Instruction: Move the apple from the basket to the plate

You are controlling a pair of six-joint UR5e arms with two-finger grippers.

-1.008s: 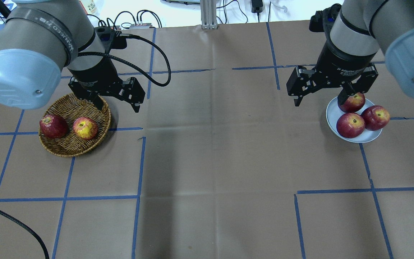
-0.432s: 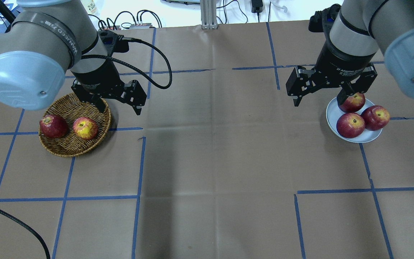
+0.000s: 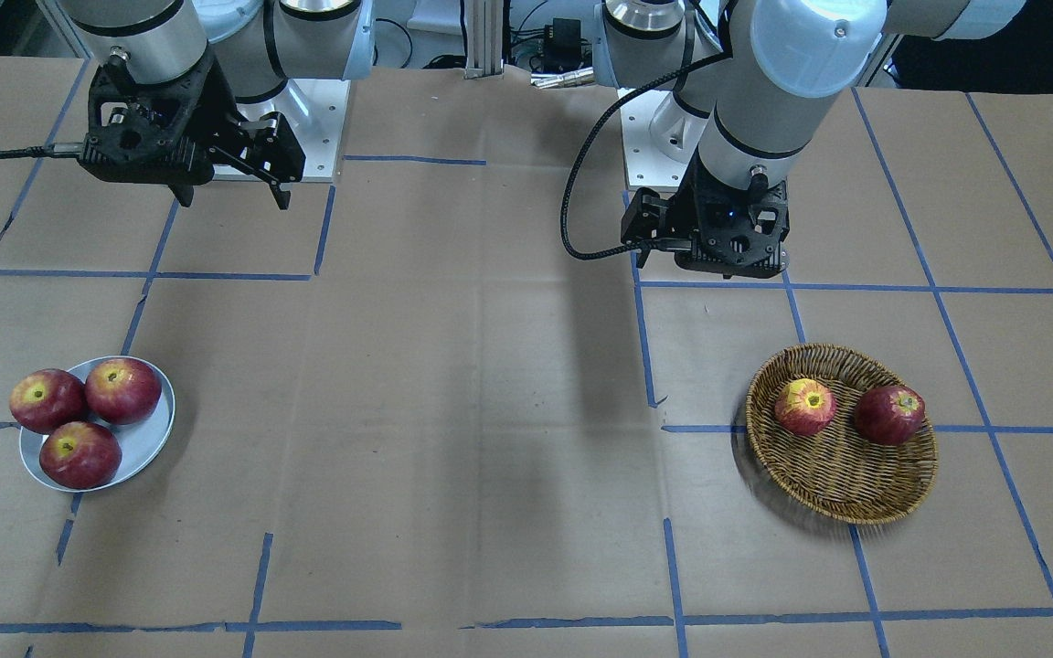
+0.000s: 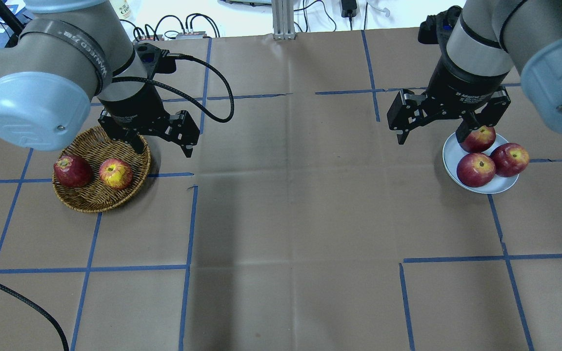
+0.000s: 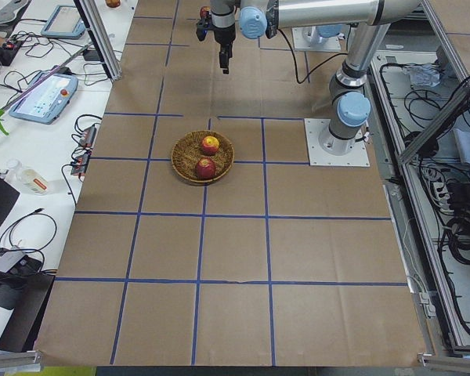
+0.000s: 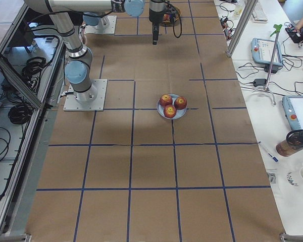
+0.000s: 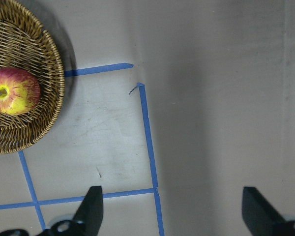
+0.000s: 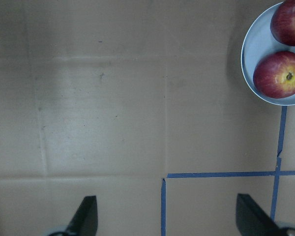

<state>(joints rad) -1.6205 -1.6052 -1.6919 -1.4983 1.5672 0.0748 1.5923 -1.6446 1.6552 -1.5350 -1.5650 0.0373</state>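
Observation:
The streaky orange-red apple (image 4: 115,173) with a yellow patch lies in the brown wicker basket (image 4: 90,196), beside a darker red apple (image 4: 72,171). It also shows in the front view (image 3: 804,407) and the left wrist view (image 7: 14,91). My left gripper (image 4: 164,145) is open and empty, high above the basket's far right rim. The pale grey-blue plate (image 4: 451,153) sits at the right and holds three dark red apples. My right gripper (image 4: 433,138) is open and empty, above the plate's far left side.
The table is brown paper with a grid of blue tape. A black cable (image 4: 212,83) loops off my left wrist. The basket (image 3: 837,484) and the plate (image 3: 147,448) lie far apart, with bare paper between them. Cables and gear lie beyond the far edge.
My left arm has stayed over the basket's rim, gripper still open. My right arm, the apples, the basket and the plate have not moved.

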